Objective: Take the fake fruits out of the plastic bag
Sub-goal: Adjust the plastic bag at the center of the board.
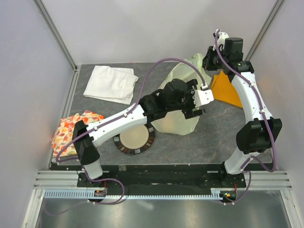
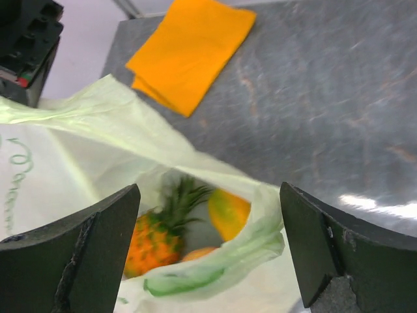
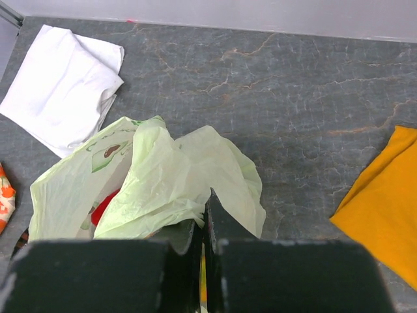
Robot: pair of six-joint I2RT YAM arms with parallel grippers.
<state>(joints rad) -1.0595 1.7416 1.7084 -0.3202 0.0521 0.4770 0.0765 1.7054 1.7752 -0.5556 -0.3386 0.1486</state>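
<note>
The pale-green plastic bag (image 1: 176, 102) lies mid-table with its mouth lifted. My right gripper (image 3: 207, 218) is shut on a fold of the bag's rim (image 3: 176, 182) and holds it up at the back (image 1: 207, 61). My left gripper (image 2: 208, 215) is open and empty, hovering at the bag's mouth (image 1: 199, 102). Between its fingers (image 2: 85, 254) I see inside the bag: a pineapple (image 2: 153, 238) with a green crown, a yellow-orange mango (image 2: 229, 212) and part of a peach (image 2: 199, 253). A red piece (image 3: 104, 208) shows through the bag in the right wrist view.
A folded white cloth (image 1: 111, 83) lies at the back left. A flat orange cloth (image 1: 227, 90) lies right of the bag, under the right arm. A floral cloth (image 1: 73, 130) sits at the left edge. A round plate (image 1: 135, 140) stands near the front, under the left arm.
</note>
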